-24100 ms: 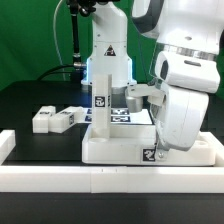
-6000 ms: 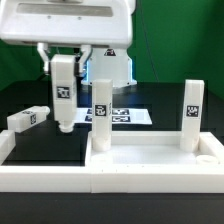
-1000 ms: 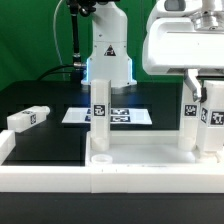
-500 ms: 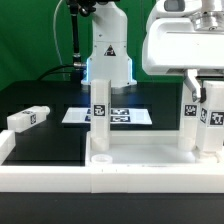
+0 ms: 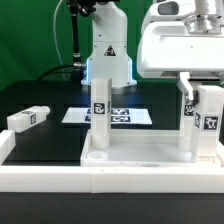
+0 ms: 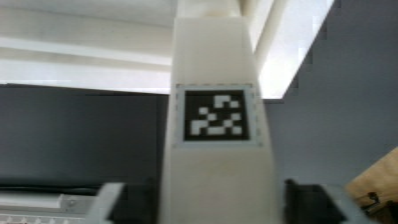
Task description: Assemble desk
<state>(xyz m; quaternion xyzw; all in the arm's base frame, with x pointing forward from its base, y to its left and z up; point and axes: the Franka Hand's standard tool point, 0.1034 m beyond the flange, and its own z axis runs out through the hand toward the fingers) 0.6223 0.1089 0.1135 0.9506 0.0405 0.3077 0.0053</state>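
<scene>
The white rimmed tabletop panel point(image 5: 150, 160) lies at the front of the table. One leg point(image 5: 100, 120) stands upright on its left side and a second leg point(image 5: 190, 128) stands on its right side. My gripper point(image 5: 207, 98) is shut on a third leg point(image 5: 211, 125) and holds it upright just beside the second leg, over the panel's right end. I cannot tell if its lower end touches the panel. In the wrist view this tagged leg point(image 6: 217, 110) fills the space between my gripper's point(image 6: 210, 205) fingers point(image 6: 111, 202). Another leg point(image 5: 28, 118) lies loose at the exterior view's left.
The marker board point(image 5: 125, 115) lies flat on the black table behind the panel. A low white border rail point(image 5: 110, 185) runs along the front edge. The robot base point(image 5: 108, 50) stands at the back, with a black cable beside it.
My gripper has shifted slightly left and down with the leg in it over the last second. Six seconds ago it carried this leg at the exterior view's left.
</scene>
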